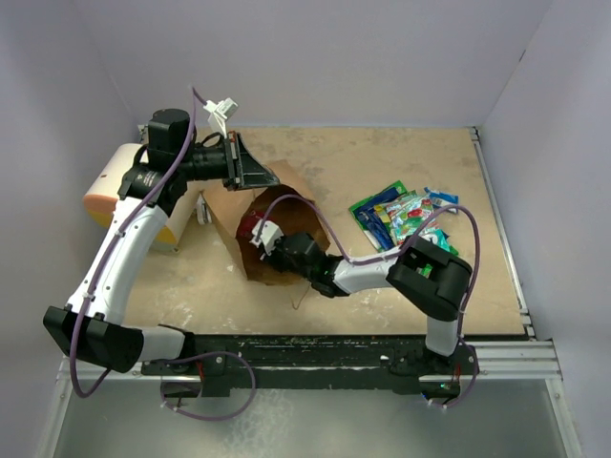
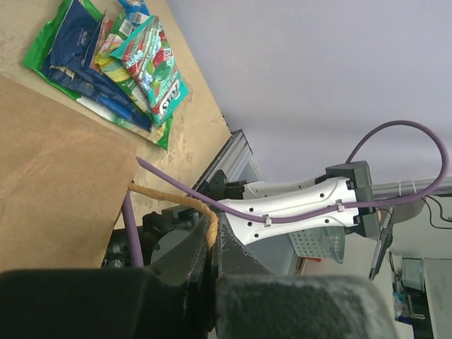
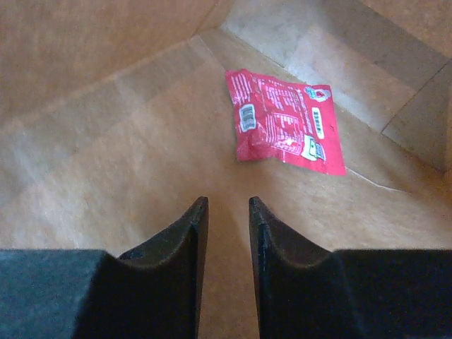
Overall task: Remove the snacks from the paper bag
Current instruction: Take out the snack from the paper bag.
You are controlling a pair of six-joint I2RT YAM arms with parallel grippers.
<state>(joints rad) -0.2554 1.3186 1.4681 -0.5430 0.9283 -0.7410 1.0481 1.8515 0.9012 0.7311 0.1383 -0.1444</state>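
The brown paper bag [image 1: 229, 205] lies on its side with its mouth facing my right arm. My left gripper [image 1: 273, 178] is shut on the bag's twisted paper handle [image 2: 209, 220] and holds the upper edge up. My right gripper [image 1: 270, 242] reaches into the bag's mouth. In the right wrist view it [image 3: 227, 205] is a little open and empty, just above the bag's inner floor [image 3: 106, 176]. A small red packet [image 3: 286, 123] lies inside the bag, ahead and slightly right of the fingertips. Several snack packets [image 1: 401, 215] lie piled on the table right of the bag, also in the left wrist view [image 2: 120, 63].
A cream cylinder with an orange end [image 1: 107, 191] lies at the far left beside the left arm. A small white block [image 1: 201, 212] sits by the bag's left side. Grey walls enclose the table [image 1: 382, 157]; a metal rail [image 1: 496, 210] runs along its right edge.
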